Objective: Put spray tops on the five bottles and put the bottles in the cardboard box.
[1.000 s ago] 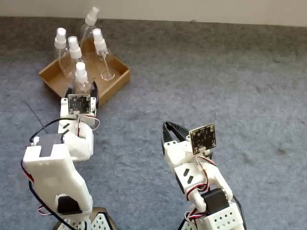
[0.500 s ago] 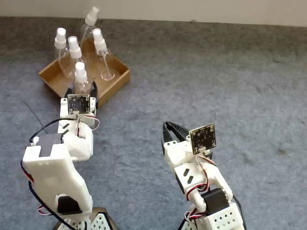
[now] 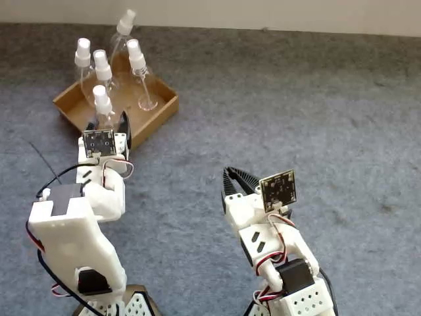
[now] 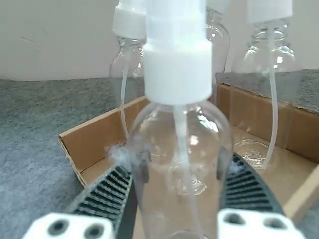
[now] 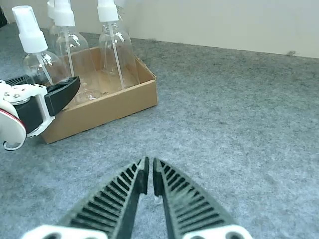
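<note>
Since a second ago my left claw [image 3: 105, 125] has shifted leftward, clamped around the fifth bottle [image 3: 101, 106] at the cardboard box's [image 3: 164, 106] near edge; four bottles [image 3: 140, 74] stand inside. My right claw [image 5: 150, 175] is closed, empty.

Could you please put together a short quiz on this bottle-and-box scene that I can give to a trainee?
1. True or false: the right claw is shut and empty.
2. Apart from the held bottle, how many other bottles stand in the cardboard box? A two, B four, C six.
3. Which claw grips the held bottle?
Key: 1 true; 2 B; 3 the left claw.
</note>
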